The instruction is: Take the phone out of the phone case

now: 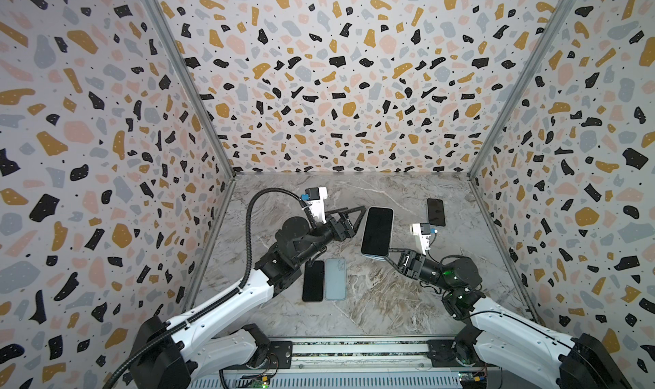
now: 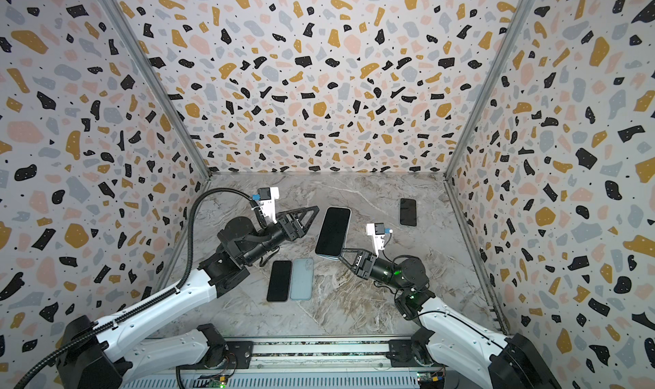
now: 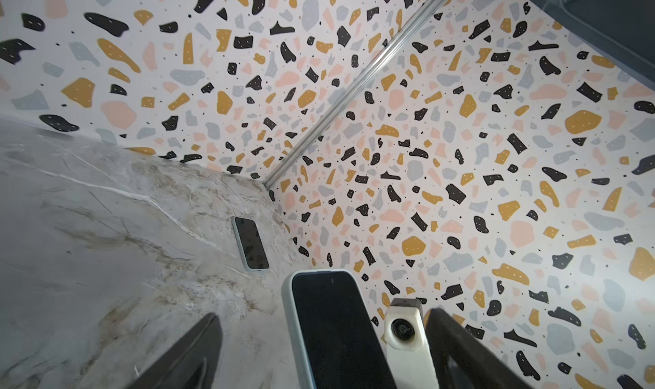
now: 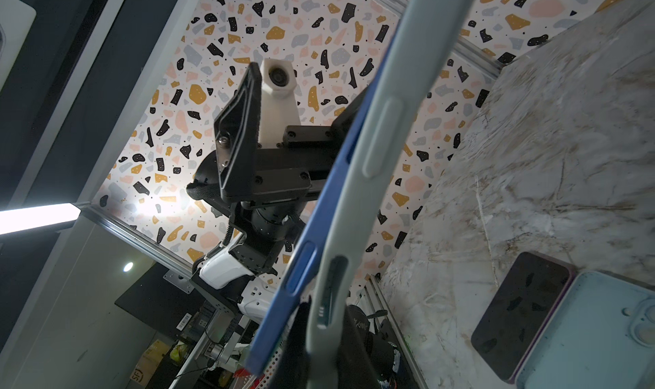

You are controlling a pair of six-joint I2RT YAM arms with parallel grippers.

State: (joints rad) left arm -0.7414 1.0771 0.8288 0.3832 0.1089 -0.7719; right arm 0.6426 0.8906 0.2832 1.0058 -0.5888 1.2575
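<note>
Right gripper (image 1: 387, 254) is clenched on the near short end of a pale grey-green rubbery case (image 1: 373, 258) and holds it off the bench, screen side up, above the bench's middle. A blue-edged black-screen phone (image 1: 378, 235) sits in that case. In the right wrist view the phone's blue side (image 4: 319, 227) runs beside the case wall (image 4: 384, 139), and the two part toward the gripped end. Left gripper (image 1: 359, 216) is released, jaws wide, level with the far left corner of the held phone. In the left wrist view the phone's far end shows between the two dark fingers (image 3: 198, 348); contact cannot be judged. On the grey marble-patterned bench (image 1: 372, 309), left of its middle and toward the front edge, a bare black phone (image 1: 313, 281) lies flat with a pale blue phone case (image 1: 335, 279) touching its right long side. A third dark-screened phone with a pale rim (image 1: 436, 211) lies flat near the back right corner.
</note>
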